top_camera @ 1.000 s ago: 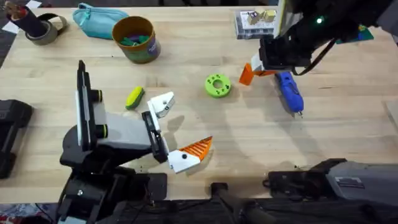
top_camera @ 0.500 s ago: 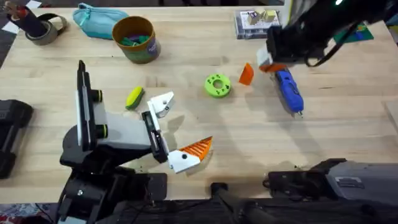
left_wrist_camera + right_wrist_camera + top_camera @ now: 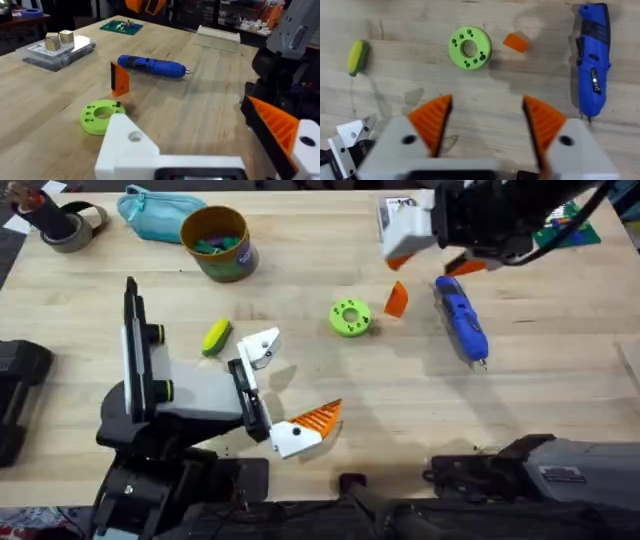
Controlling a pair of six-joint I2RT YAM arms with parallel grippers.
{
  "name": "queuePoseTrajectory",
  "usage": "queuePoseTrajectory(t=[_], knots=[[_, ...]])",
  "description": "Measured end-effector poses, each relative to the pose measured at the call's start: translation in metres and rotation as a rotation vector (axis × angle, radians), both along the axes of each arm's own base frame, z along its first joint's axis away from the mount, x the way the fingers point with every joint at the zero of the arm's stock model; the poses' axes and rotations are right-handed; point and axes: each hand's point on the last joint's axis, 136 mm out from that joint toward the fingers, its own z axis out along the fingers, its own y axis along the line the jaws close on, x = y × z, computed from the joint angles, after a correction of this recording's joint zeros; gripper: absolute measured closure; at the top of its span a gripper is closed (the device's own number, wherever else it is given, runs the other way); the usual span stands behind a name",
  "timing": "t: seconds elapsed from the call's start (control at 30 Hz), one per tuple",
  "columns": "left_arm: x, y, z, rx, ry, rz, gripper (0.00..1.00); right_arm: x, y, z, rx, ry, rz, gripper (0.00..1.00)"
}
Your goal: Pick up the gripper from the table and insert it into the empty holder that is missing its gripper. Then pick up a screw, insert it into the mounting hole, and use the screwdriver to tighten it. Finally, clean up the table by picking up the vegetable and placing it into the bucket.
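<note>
Now the right pincer (image 3: 432,248) hangs above the far right part of the table (image 3: 400,400), its orange-padded fingers (image 3: 540,122) spread wide with nothing between them. Below and just short of it, the small orange piece (image 3: 396,298) stands alone on the wood, touching neither finger, between the green ring with holes (image 3: 349,317) and the screwdriver (image 3: 461,323), which lies flat just beside it with its metal tip toward the near edge.

The left pincer (image 3: 268,392) rests low at the near left. One side bears a ribbed orange finger (image 3: 319,417); the other is the holder (image 3: 260,348), bare white plastic. Nothing is held there, and it is wide open.

The vegetable (image 3: 216,337) lies just beside the holder. The bucket (image 3: 216,242) stands at the far left, near a teal pouch (image 3: 155,212), with some small coloured pieces inside it.
</note>
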Motion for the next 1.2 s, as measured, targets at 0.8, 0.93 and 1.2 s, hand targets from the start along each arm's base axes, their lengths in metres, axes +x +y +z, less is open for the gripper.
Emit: queuePoseTrajectory(t=[0.8,0.93,1.2], knots=[[0.0,0.0,0.0,0.0,0.002,0.0,0.014,0.0,-0.016,-0.007,0.133,0.122,-0.841,0.005],[0.0,0.0,0.0,0.0,0.002,0.0,0.014,0.005,-0.017,-0.016,0.136,0.143,-0.978,0.005],[0.0,0.0,0.0,0.0,0.002,-0.001,0.014,0.013,-0.018,-0.035,0.115,0.174,-1.137,0.004]])
